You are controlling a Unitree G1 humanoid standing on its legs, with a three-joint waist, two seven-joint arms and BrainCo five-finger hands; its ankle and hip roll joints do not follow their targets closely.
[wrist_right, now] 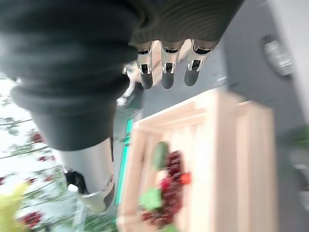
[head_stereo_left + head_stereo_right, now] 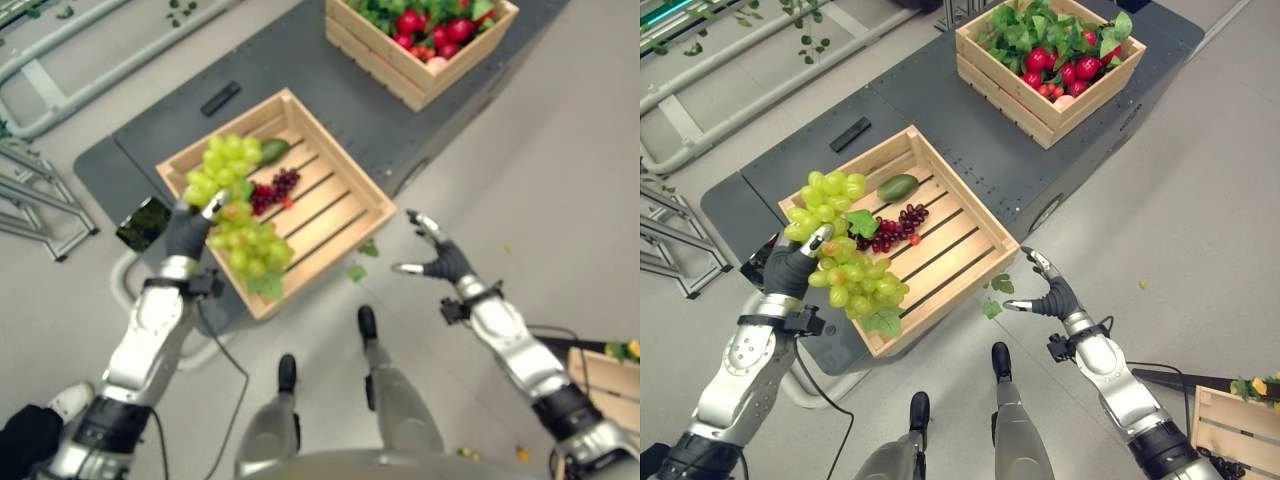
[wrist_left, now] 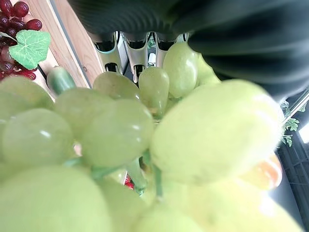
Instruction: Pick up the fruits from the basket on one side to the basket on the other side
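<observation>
Left hand (image 2: 790, 268) raised, clutching green grapes (image 2: 845, 265) above crate (image 2: 970, 235).

Pale green grapes (image 2: 845, 262) with a green leaf, dark red grapes (image 2: 898, 224) beside a green avocado (image 2: 897, 187). Light slatted wooden crate (image 2: 970, 245) on a dark grey platform (image 2: 940, 85); far crate (image 2: 1040, 100) holds bright red fruit among green leaves.

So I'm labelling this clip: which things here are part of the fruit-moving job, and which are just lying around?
Part of the job:
- green grapes, held in the left hand
- near crate, with dark grapes and a green fruit
- far crate of red fruit and leaves
- right hand, open, empty

Lying about:
- black bar on the platform
- loose leaves on the floor
</observation>
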